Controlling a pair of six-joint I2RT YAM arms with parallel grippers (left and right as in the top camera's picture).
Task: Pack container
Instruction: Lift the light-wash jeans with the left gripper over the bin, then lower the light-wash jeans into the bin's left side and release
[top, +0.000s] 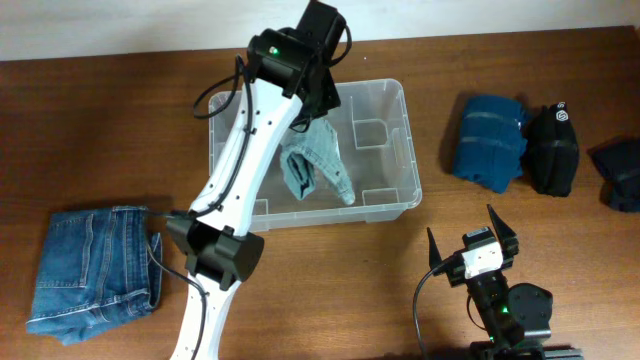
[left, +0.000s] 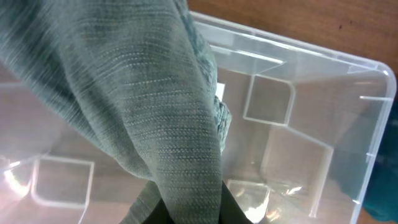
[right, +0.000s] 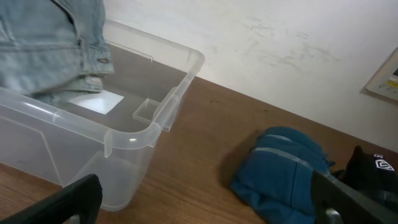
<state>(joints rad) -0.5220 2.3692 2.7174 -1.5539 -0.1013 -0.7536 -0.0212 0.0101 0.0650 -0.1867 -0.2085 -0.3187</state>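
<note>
Fingers (left: 235, 215) of the left gripper (top: 318, 108) are pinched tight on a pale denim garment (top: 320, 165), right over the far-middle part of the container (top: 408, 130)! The cloth hangs down inside the tub, draping toward its near wall. I can't tell whether the hem touches the base. The container, clear plastic with a thick rim, sits open on the wooden table (top: 100, 130), and the right wrist view shows a white label (right: 93, 102) on its floor just beside the cloth.

Over to the right gripper (top: 462, 226), well off the container's near right corner, with its fingers (right: 71, 200) spread wide apart. Left of the container lie folded blue jeans (top: 95, 270). To its right sits a dark blue bundle (top: 490, 140), with a black pouch (top: 553, 148) just beyond.
</note>
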